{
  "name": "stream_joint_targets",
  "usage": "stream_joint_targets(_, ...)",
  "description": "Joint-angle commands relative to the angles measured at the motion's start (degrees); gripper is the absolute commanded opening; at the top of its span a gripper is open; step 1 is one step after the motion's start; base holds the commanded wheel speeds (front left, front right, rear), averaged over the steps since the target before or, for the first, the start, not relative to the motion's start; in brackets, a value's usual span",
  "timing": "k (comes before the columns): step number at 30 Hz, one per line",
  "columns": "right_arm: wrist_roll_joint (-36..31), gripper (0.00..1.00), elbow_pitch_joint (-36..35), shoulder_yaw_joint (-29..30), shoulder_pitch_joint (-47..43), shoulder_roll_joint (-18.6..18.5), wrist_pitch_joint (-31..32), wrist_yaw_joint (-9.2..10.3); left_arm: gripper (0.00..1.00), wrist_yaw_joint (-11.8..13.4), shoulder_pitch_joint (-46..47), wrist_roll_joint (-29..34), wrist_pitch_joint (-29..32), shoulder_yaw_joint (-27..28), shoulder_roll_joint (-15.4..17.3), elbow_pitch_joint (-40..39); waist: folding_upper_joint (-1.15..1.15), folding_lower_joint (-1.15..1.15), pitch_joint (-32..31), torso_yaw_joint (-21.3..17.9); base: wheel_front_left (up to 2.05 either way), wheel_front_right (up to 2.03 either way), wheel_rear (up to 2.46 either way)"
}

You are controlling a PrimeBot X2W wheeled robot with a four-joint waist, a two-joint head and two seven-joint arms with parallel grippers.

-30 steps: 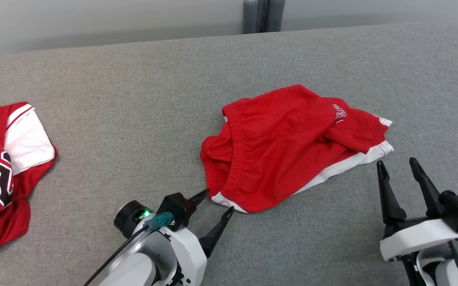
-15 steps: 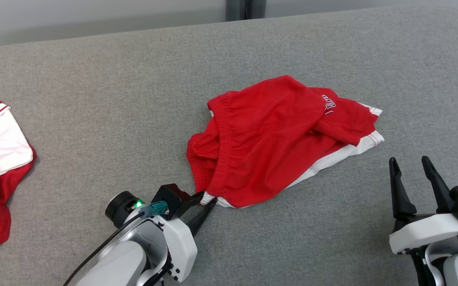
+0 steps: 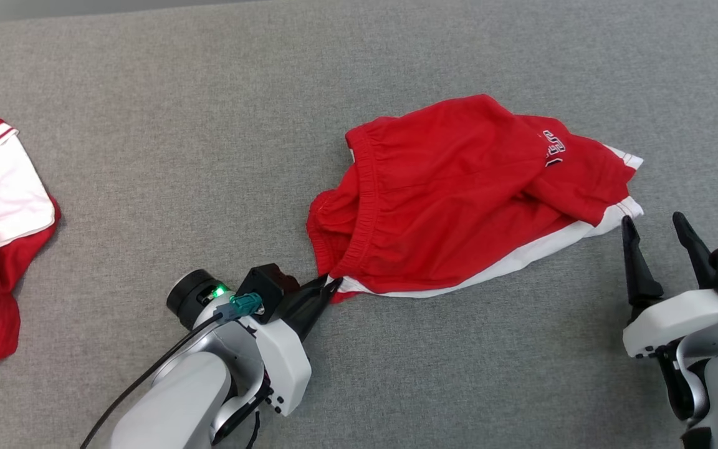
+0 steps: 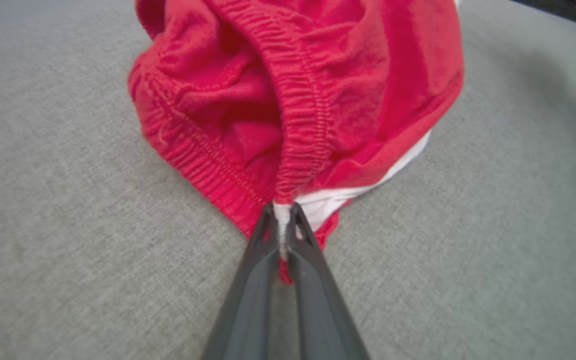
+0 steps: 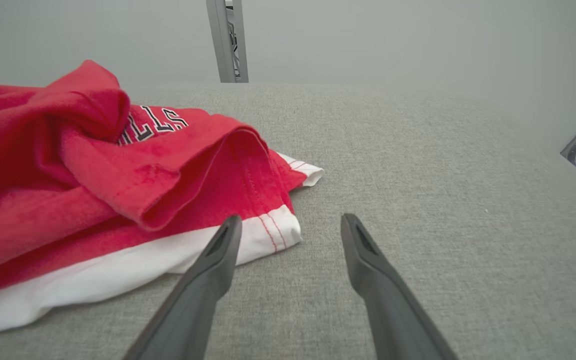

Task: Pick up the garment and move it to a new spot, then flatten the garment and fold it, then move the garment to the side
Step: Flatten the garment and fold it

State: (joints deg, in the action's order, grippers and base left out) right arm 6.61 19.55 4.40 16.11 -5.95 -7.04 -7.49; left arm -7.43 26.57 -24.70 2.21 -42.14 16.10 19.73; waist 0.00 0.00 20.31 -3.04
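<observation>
On the grey table [image 3: 147, 93], the red shorts [image 3: 459, 199] lie crumpled at centre, long axis running from waistband [image 3: 359, 206] to white hem [image 3: 621, 215]. The left gripper [image 3: 333, 285] pinches the waistband corner; the right gripper [image 3: 652, 219], fingers spread, hovers just beside that hem, holding nothing.
</observation>
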Motion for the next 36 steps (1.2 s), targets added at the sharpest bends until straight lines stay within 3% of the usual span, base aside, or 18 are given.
stream_joint_targets(1, -0.2, 1.0, 1.0, -0.3, 1.6, -1.1, 0.3, -0.01, 0.0, 0.0, 1.3, 0.4, -0.3, 0.1, 0.4, 0.2, 0.0, 0.0, 1.2, 0.7, 0.0, 0.0, 0.0)
stream_joint_targets(7, 0.6, 1.0, 4.5, -2.3, 4.5, -2.8, 1.6, -0.01, 0.0, 0.4, 2.3, 0.5, -1.2, 0.1, 0.1, 0.8, 0.0, 0.0, 2.6, 1.5, 0.0, 0.0, 0.0)
stream_joint_targets(8, 0.9, 0.49, 4.9, -2.5, 4.7, -3.0, 1.7, -0.01, 0.0, 0.4, 2.5, 0.5, -1.4, 0.1, 0.0, 0.9, 0.0, 0.0, 2.7, 1.5, 0.0, 0.0, 0.0)
stream_joint_targets(9, 1.3, 0.37, 5.3, -2.8, 4.9, -3.2, 1.6, -0.01, 0.0, 0.5, 2.6, 0.4, -1.5, 0.1, 0.0, 1.0, 0.0, 0.0, 2.8, 1.5, 0.0, 0.0, 0.0)
stream_joint_targets(10, 1.9, 0.0, 5.8, -3.4, 4.9, -3.2, 1.8, -0.01, 0.0, 0.6, 2.6, 0.4, -1.8, 0.2, 0.1, 1.1, 0.0, 0.0, 2.8, 1.5, 0.0, 0.0, 0.0)
stream_joint_targets(20, 6.8, 0.0, 4.3, -6.6, 4.0, -4.4, -0.3, -0.01, 0.0, 2.0, 2.4, -0.3, -5.8, 1.9, 0.4, -0.3, 0.0, 0.0, 1.9, 0.5, 0.0, 0.0, 0.0)
stream_joint_targets(26, 9.2, 0.0, -2.1, -7.1, 3.5, -4.4, -2.2, -0.01, 0.0, 4.8, 1.7, -1.8, -9.5, 5.4, 0.9, -4.5, 0.0, 0.0, -0.9, 0.1, 0.0, 0.0, 0.0)
stream_joint_targets(36, 15.7, 0.0, -13.6, -4.8, 5.9, -3.4, 0.3, -0.01, 0.0, 9.0, 3.7, -3.7, -8.9, 10.4, 2.5, -13.2, 0.0, 0.0, -7.1, 1.2, 0.0, 0.0, 0.0)
